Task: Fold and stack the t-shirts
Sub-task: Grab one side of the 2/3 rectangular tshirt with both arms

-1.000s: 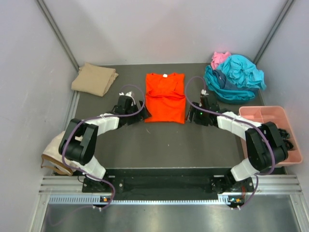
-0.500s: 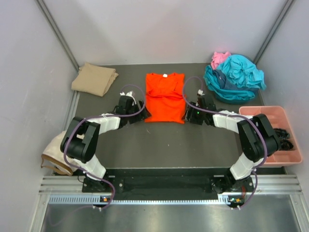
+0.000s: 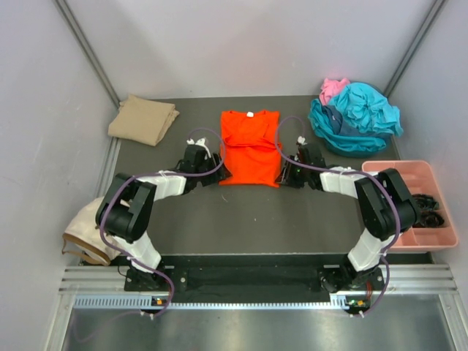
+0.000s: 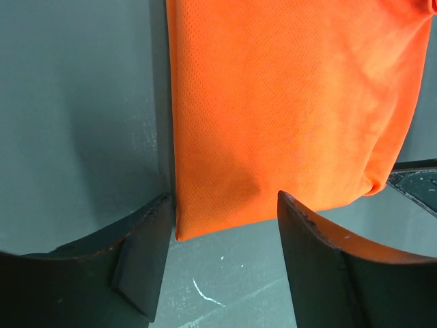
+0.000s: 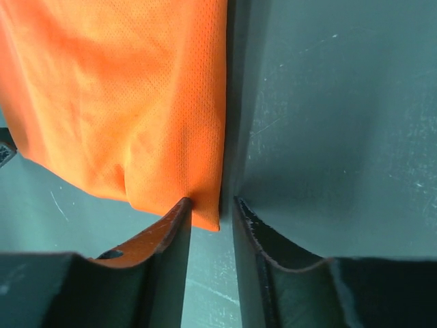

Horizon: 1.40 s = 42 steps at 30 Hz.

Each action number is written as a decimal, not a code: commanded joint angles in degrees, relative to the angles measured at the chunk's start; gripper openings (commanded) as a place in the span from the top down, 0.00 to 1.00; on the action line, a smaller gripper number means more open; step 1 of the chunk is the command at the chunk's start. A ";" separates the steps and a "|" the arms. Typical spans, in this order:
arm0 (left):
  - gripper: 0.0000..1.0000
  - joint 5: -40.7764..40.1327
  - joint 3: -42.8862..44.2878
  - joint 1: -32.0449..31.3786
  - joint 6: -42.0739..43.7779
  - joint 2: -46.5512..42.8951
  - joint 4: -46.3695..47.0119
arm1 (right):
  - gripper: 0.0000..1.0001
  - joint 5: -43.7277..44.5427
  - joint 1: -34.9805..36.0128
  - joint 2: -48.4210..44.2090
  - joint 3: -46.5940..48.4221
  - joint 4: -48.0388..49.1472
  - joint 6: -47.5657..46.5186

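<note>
The table (image 3: 241, 219) carries all of the work, and the orange t-shirt (image 3: 250, 148) is taken here as the reference for every position. It lies flat at mid-table, partly folded, with its long axis running from the collar on the far side to the hem on the side nearest your arm bases. The teal and pink heap (image 3: 356, 117) sits to the far right of it, well apart. The tan t-shirt (image 3: 143, 119) lies folded to its far left, also well apart. The left gripper (image 3: 212, 167) is at the shirt's near-left hem corner and the right gripper (image 3: 284, 172) at its near-right hem corner, so each arm serves its own side and neither is meaningfully nearer. From both grippers the body of the shirt extends straight ahead, away from the bases. In the left wrist view the fingers (image 4: 140, 260) stand wide apart, with the hem corner lying between them and nothing clamped. In the right wrist view the fingers (image 5: 164, 239) stand close together around their corner with a slim gap showing; I cannot tell whether they pinch the cloth. In my judgement the coming fold runs along the long axis, hem carried toward collar, and you should confirm that both corners are held before lifting.
</note>
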 commanded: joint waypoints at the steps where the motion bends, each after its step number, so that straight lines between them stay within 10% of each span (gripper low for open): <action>1: 0.42 0.93 0.15 -0.37 -0.01 1.98 -1.65 | 0.72 -1.00 0.96 1.60 0.88 0.94 0.31; 11: 0.89 1.45 -0.81 -0.37 -0.45 2.68 -0.68 | 1.00 -2.76 1.31 2.74 0.53 2.53 1.36; 42: 0.96 -0.39 -8.81 -1.07 3.68 -10.06 -13.51 | 1.00 4.89 1.31 -5.42 -0.79 -16.37 -7.25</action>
